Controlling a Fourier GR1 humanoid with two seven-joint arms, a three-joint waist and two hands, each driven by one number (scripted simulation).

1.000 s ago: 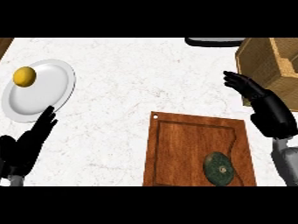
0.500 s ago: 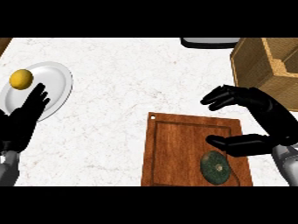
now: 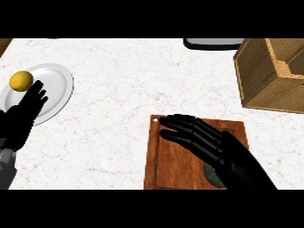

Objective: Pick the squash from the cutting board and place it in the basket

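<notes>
At the near edge of the white marbled tabletop point(image 3: 134, 89), the dark green squash point(image 3: 211, 176) lies on the wooden cutting board point(image 3: 161, 164), only a sliver of it showing beside the robot's right hand point(image 3: 213, 144). That hand stretches flat over the board, fingers point(image 3: 180, 127) straight and a little spread, pointing toward the board's far left corner and holding nothing; whether it touches the squash cannot be told.

To the left, the left hand point(image 3: 16, 118) stands with its fingers up and relaxed, its fingertips over the middle of a white plate point(image 3: 55, 84). A round yellow fruit point(image 3: 21, 80) sits on the plate's left side, just beside those fingertips.

Farther back on the right, the wooden basket point(image 3: 279, 75) stands only a little apart from the board, its opening partly cut off by the view's edge. A grey, black-rimmed object point(image 3: 210, 43) lies at the far edge, just left of the basket.

Half a second earlier the right hand was curled to the right of the board with the squash in full view; it now covers most of it.
</notes>
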